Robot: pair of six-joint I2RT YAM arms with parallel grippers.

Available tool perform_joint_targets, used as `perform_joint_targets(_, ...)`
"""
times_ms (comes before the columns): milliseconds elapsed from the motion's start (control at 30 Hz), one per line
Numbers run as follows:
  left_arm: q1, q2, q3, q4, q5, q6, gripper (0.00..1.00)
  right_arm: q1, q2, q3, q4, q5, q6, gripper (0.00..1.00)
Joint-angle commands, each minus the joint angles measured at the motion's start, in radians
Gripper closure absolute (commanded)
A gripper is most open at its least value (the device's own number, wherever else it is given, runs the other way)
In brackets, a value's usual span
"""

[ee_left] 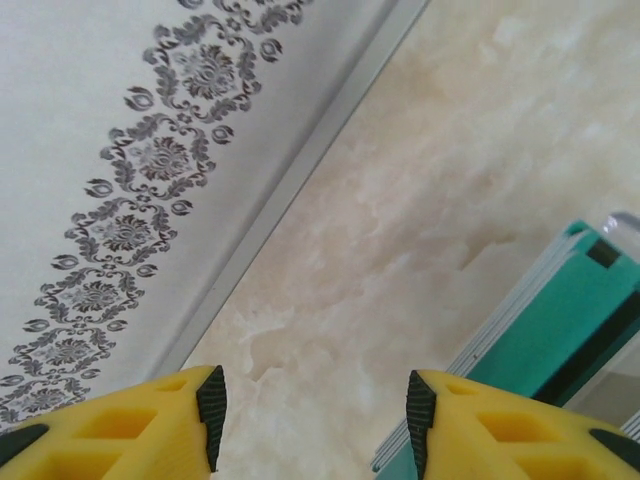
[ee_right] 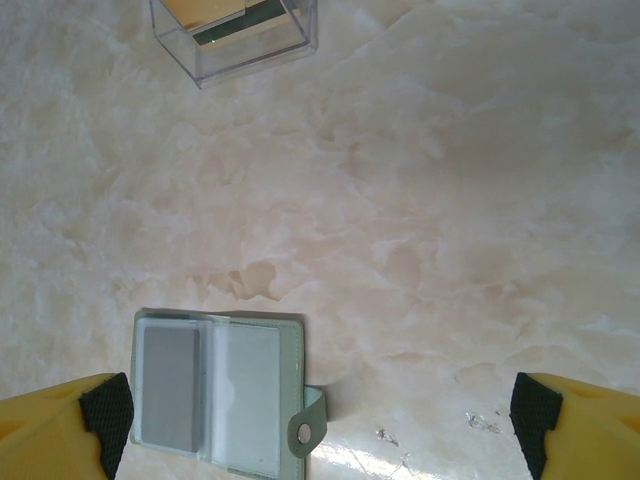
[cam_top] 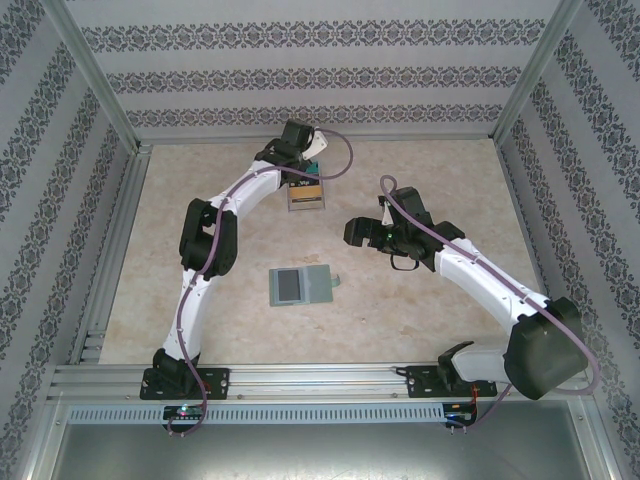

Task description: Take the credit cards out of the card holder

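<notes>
1. The card holder [ee_right: 215, 385] lies open and flat in the middle of the table [ee_right: 450, 200], between the two arms
2. The right gripper [ee_right: 318, 412] is the nearer one. Its jaws stand very wide and hold nothing
3. In the right wrist view, the holder sits just in front of those jaws. It is over by the finger on the left of the picture, not in the middle of the gap
4. Seen from above, its long side runs left to right. Its little tab [ee_right: 310, 425] sticks out toward the right arm
5. The holder is grey-green. One inside part looks dark grey and the other looks pale. It is too hard to tell if a card is inside
6. The credit cards [ee_left: 560, 330] lie at the far side of the table, in a clear box [ee_right: 235, 35]. They look teal with a dark stripe
7. The left gripper [ee_left: 315, 415] hangs there with its jaws partly apart and empty, and the cards are just beside one finger
8. The right arm will likely need to slide sideways to line up with the holder
</notes>
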Motion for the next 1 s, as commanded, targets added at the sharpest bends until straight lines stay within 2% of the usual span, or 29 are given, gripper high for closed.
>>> perform_joint_targets(0, 0.018, -0.082, 0.055, -0.089, 0.024, -0.133, 0.44, 0.008, 0.032, 0.038, 0.016, 0.006, -0.015, 0.02)
perform_joint_targets(100, 0.020, -0.124, 0.053, -0.139, 0.032, -0.200, 0.41, 0.006, 0.086, 0.075, 0.035, 0.003, -0.036, 0.02)
perform_joint_targets(233, 0.037, -0.197, 0.029, -0.209, 0.044, -0.356, 0.36, 0.002, 0.199, 0.149, 0.105, -0.030, -0.055, 0.02)
perform_joint_targets(433, 0.090, -0.402, -0.160, -0.182, 0.111, -0.618, 0.16, -0.015, 0.453, 0.376, 0.167, -0.100, -0.067, 0.02)
perform_joint_targets(633, 0.099, -0.620, -0.372, -0.165, 0.155, -0.736, 0.00, -0.027, 0.680, 0.605, 0.218, -0.138, -0.052, 0.02)
perform_joint_targets(967, 0.106, -0.957, -0.663, -0.185, 0.215, -0.875, 0.00, -0.067, 0.925, 0.837, 0.323, -0.180, 0.027, 0.02)
